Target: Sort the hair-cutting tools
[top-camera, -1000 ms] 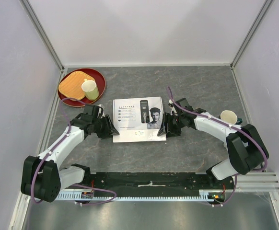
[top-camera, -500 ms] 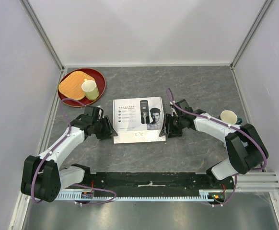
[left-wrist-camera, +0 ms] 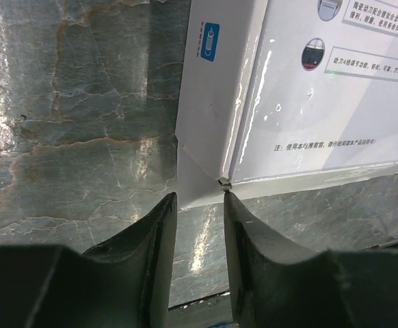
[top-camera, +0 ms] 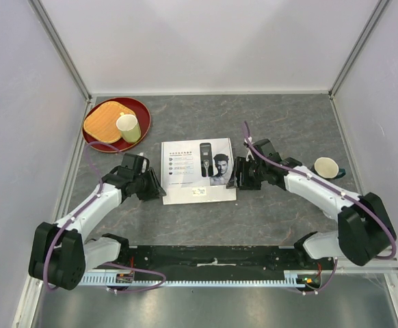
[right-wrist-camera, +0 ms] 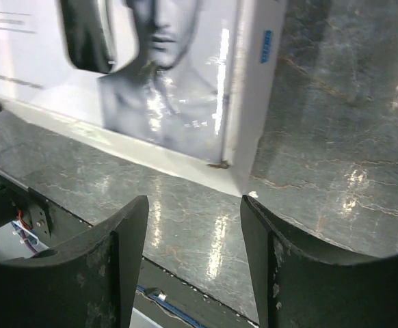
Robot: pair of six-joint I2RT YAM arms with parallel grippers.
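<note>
Basically the box-closing step; sorting looks done. White box (top-camera: 197,171) sits shut in the middle of the table (top-camera: 288,123), between the arms. Hair-cutting tools are not in sight, likely inside the box.

Left claw (top-camera: 158,189) is at the box's near left corner. Its fingers (left-wrist-camera: 151,253) are spread a little with the corner tip just ahead of the gap, nothing clearly pinched. Right claw (top-camera: 239,180) is at the near right corner, spread wider, holding nothing.

Next move, my guess: both claws move off those corners and leave the box shut. Glossy card may slip.

Writing: the lid has Chinese print in lines beside round icons, with one note line starting "注"; the rest is too small to read. Clipper picture (top-camera: 205,158) and man's face (right-wrist-camera: 159,41) are printed on the lid. Small blue label (left-wrist-camera: 210,42) on the side wall is unreadable. No brand name is legible.
</note>
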